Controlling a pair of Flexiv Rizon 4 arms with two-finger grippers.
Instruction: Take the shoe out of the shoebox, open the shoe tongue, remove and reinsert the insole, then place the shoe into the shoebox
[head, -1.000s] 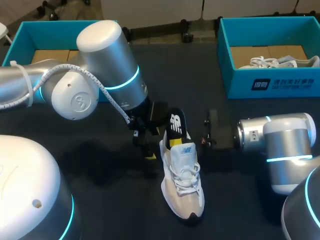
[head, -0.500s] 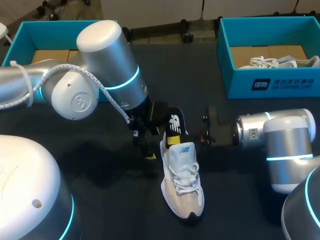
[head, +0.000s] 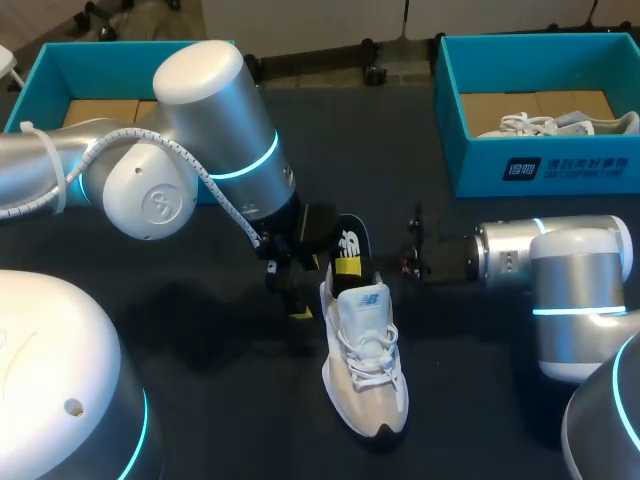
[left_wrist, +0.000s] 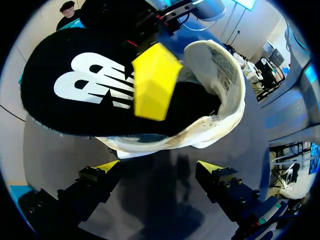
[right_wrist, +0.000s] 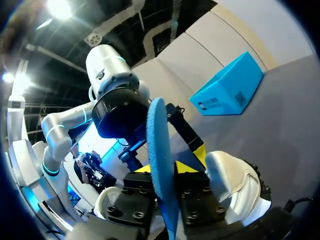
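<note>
A white shoe lies on the dark table, heel toward the far side. A black insole with a white logo sticks up out of its heel opening. My right gripper comes in from the right and is shut on the insole. In the right wrist view the insole's blue underside stands edge-on between the gripper's two fingers, with the shoe beside it. My left gripper hangs open just left of the heel. In the left wrist view it is open, with the shoe and insole ahead of it.
A teal shoebox at the back right holds another white shoe. A second teal box stands at the back left, partly behind my left arm.
My right gripper has shifted a little toward the far side, and its yellow tip now sits higher on the insole. The left arm and the shoe have not moved.
</note>
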